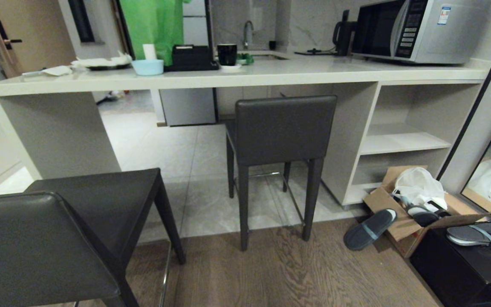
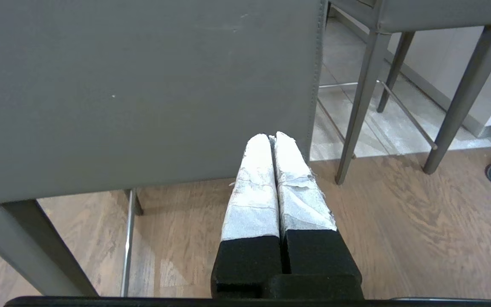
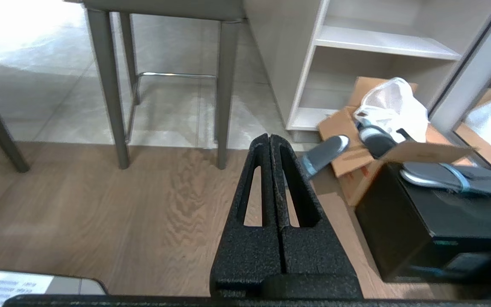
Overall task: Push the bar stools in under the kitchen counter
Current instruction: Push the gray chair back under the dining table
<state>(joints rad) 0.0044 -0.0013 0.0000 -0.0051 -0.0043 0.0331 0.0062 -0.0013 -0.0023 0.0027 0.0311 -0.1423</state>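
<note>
Left hand (image 2: 272,137): fingers (image 2: 254,187) pressed together, wrapped in white tape, holding nothing. Positioned just behind near stool (image 1: 58,238) backrest, tips close to the leather; contact cannot be confirmed. Right hand (image 3: 270,137): black fingers (image 3: 296,187) together, empty, hanging over wood floor (image 1: 296,273), not touching any item. Neither hand appears in head view.

Near stool: at lower left of head view, well apart from tabletop (image 1: 271,72), standing on the wood floor w/ seat toward the knee space. Far stool (image 1: 281,132): closer in, backrest top just below tabletop edge; front legs on tile, rear legs on wood at the floor seam. Seat looks partly under the tabletop.

Tabletop carries microwave (image 1: 416,30), black cup (image 1: 227,54), blue bowl (image 1: 148,67). White shelves (image 1: 403,140) at right end. Beside shelves on the floor: cardboard box (image 1: 403,230) w/ plastic bag (image 1: 418,185), slipper (image 1: 369,228). Second slipper (image 1: 482,233) lies on black box (image 1: 463,264) at lower right.
</note>
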